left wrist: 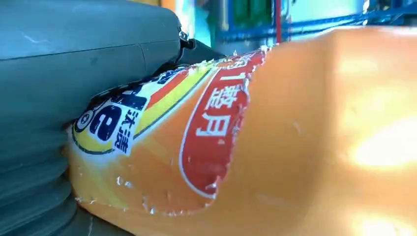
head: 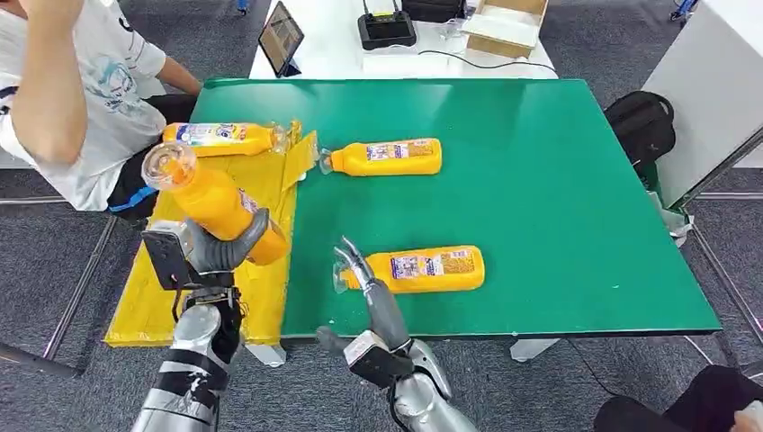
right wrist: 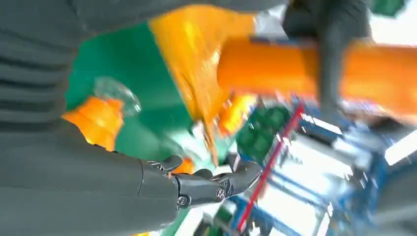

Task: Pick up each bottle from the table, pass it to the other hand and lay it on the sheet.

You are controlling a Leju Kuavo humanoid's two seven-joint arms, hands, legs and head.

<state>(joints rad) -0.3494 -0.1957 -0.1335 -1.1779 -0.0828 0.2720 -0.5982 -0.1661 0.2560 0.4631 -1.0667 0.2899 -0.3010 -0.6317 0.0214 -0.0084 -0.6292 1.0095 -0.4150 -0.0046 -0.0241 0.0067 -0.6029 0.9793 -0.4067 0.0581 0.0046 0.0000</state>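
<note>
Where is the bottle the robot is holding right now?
In the head view, the held bottle is in the left hand, tilted above the yellow sheet at the table's left side.

The orange glossy plastic bottle (left wrist: 319, 147) is showing bright glare and a wrinkled, peeling film label (edges flaking). The yellow crinkled plastic sheet (head: 261, 180) is lying shiny on the green matt smooth table (head: 540, 180). The left hand (head: 202, 252) is presenting grey matt ribbed plastic.
</note>
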